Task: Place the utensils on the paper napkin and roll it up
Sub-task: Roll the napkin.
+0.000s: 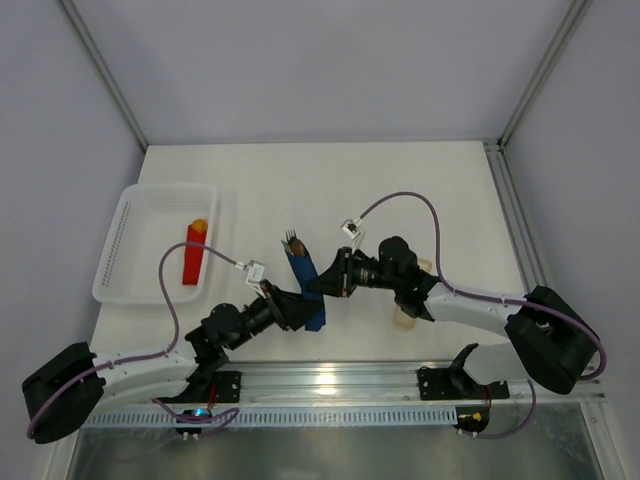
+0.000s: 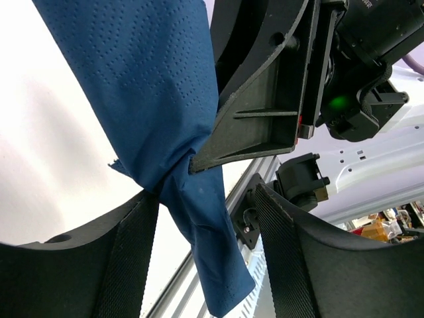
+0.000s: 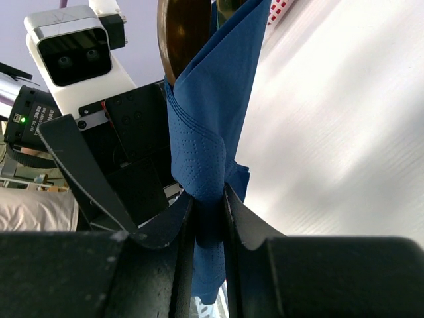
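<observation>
At the centre of the worktop (image 1: 400,180) the rolled paper napkin (image 1: 301,266), fork tines (image 1: 292,239) poking out toward 12 o'clock, is clamped mid-length by the right end effector (image 3: 209,199) reaching from 3 o'clock, while the left end effector (image 2: 199,218), fingers apart, straddles its 6 o'clock tail.

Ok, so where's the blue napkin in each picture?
Top view: blue napkin, a narrow roll mid-picture.
Left wrist view: napkin fills the upper left, trailing down the middle.
Right wrist view: napkin runs down the centre, pinched by the right hand.
Shared landmark: the white table behind it.
</observation>
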You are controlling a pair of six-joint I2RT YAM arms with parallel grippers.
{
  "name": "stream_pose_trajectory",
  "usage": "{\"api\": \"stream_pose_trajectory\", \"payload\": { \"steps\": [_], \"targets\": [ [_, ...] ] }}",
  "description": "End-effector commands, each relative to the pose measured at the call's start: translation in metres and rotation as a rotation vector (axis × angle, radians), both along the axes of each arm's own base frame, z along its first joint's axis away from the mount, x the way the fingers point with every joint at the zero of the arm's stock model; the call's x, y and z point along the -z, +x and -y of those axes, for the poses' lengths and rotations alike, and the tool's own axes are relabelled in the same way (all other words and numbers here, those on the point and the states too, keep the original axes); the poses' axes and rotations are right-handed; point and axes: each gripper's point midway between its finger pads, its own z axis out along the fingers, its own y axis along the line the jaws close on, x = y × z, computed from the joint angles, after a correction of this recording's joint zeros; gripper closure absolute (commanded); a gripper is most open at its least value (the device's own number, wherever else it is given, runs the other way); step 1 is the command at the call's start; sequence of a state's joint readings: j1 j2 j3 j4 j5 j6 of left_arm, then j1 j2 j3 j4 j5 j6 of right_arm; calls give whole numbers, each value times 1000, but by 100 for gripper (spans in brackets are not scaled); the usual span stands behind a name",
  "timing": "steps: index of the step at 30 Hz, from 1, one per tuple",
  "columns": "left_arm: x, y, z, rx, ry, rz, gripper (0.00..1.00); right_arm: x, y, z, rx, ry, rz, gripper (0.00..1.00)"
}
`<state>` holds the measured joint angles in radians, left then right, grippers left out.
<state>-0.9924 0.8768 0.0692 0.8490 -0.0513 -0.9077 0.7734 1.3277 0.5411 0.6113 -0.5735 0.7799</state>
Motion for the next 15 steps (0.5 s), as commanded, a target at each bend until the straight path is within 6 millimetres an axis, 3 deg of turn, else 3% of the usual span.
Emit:
{"api": "stream_pose_trajectory", "payload": {
  "steps": [1,15],
  "targets": [
    [-17,7,-1,-29,-23,56,41,-32,-1,-2,10,99,93,96],
    [-17,6,4,-11,-37,58,46,-40,4,0,81,127,99,96]
  ]
}}
